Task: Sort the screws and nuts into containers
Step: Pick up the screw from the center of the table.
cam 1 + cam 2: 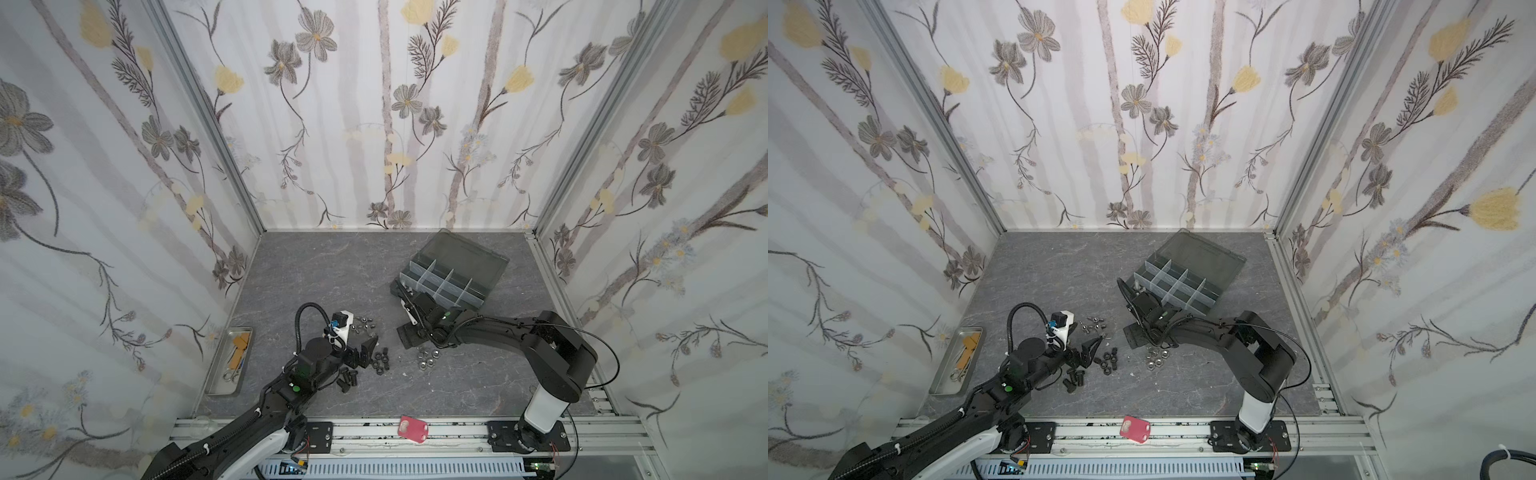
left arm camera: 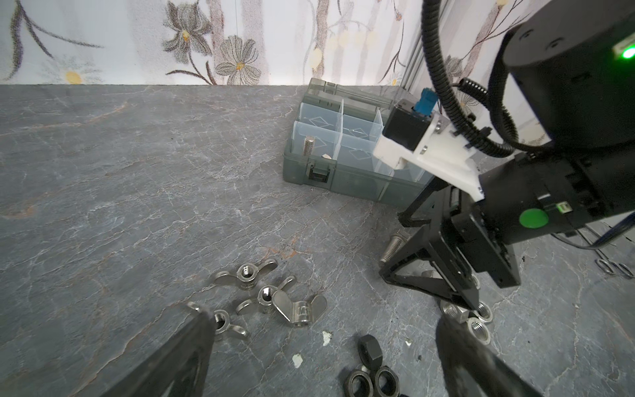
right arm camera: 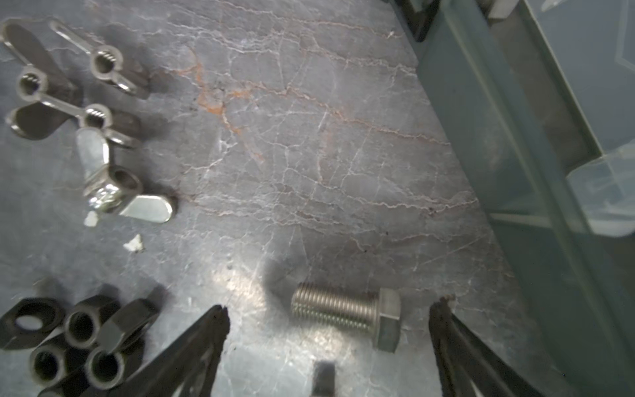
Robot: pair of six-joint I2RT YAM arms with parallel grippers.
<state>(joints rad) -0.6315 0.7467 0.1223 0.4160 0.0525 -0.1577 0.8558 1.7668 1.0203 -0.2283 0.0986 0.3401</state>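
Observation:
The grey organizer box (image 1: pixel 490 266) lies open at the back right, its containers (image 2: pixel 357 137) split by clear dividers. One silver screw (image 2: pixel 309 146) stands in a near cell. My right gripper (image 3: pixel 331 312) is open low over the table, by the box's near corner. A silver screw (image 3: pixel 347 312) lies flat between its fingers, which do not touch it. My left gripper (image 2: pixel 326 347) is open above black nuts (image 2: pixel 371 371), with nothing between its fingers. Silver nuts (image 1: pixel 430 357) lie near the right gripper (image 1: pixel 411 332). Black screws (image 1: pixel 347 382) lie beside the left gripper (image 1: pixel 365 351).
Several silver wing nuts (image 2: pixel 271 299) lie on the dark stone-patterned table. White scraps (image 2: pixel 326 338) are scattered near them. A steel tray (image 1: pixel 216 374) with small tools sits at the left wall. A red piece (image 1: pixel 412 429) rests on the front rail.

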